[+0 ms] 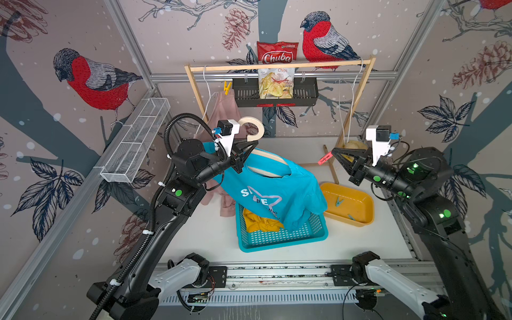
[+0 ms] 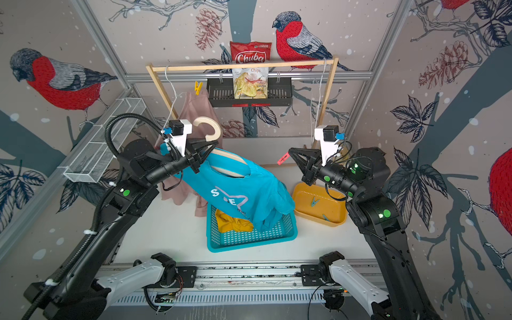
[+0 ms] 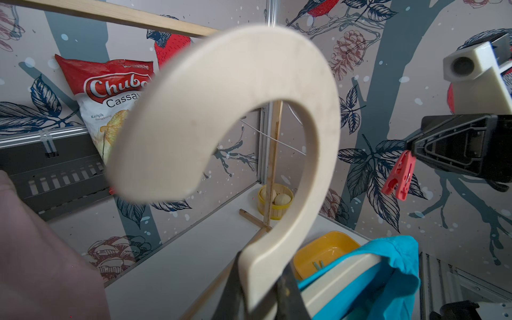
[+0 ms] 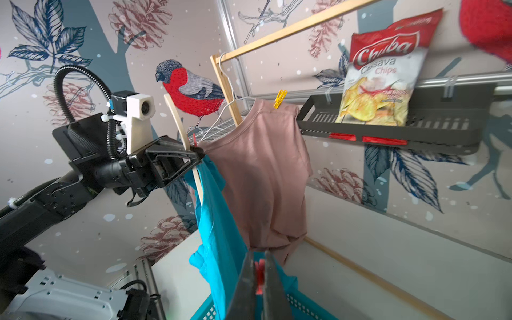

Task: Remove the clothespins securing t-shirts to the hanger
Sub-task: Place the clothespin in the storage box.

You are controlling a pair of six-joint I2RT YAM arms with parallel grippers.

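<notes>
2 clothespins (image 1: pixel 338 201) lie in the tub (image 1: pixel 360 203) right of the basket (image 1: pixel 277 245).

A chips bag (image 1: pixel 277 86) stands in the black wall shelf (image 1: pixel 304 95).

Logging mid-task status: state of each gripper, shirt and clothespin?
left gripper, shut on wooden hanger
right gripper, shut on red clothespin
teal t-shirt, draped on that hanger
pink t-shirt, hanging, yellow clothespin clipped on
yellow t-shirt, crumpled in teal basket
blue clothespins, loose in yellow tray

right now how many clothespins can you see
4: red clothespin in the right gripper, yellow clothespin on the pink shirt, two blue clothespins in the yellow tray. More may be hidden by cloth.
</notes>
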